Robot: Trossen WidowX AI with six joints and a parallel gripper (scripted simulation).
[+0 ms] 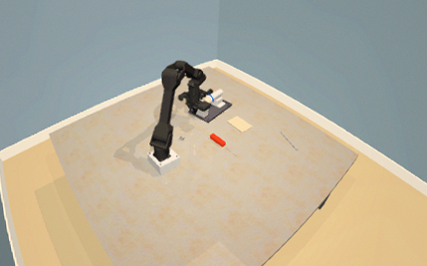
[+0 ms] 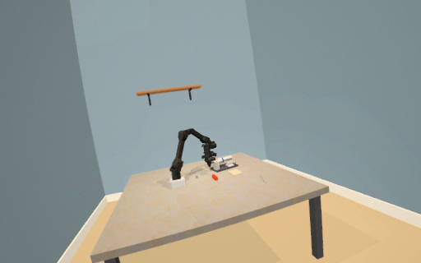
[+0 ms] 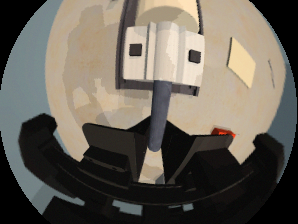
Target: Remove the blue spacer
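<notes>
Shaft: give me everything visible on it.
The shaft is a plain, slim round rod, dark blue-grey and matte, metal or plastic unclear. Its near end is rounded and free of any knob. It sticks straight out of the white bearing block, its far part hidden inside. The claw is shut on it near that free end, one finger on each side.

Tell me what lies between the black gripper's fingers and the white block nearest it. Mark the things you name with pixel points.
The grey cylindrical shaft (image 3: 159, 112) spans that stretch, running from the white block (image 3: 137, 65) to between the gripper's fingers; the wrist view shows it.
</notes>
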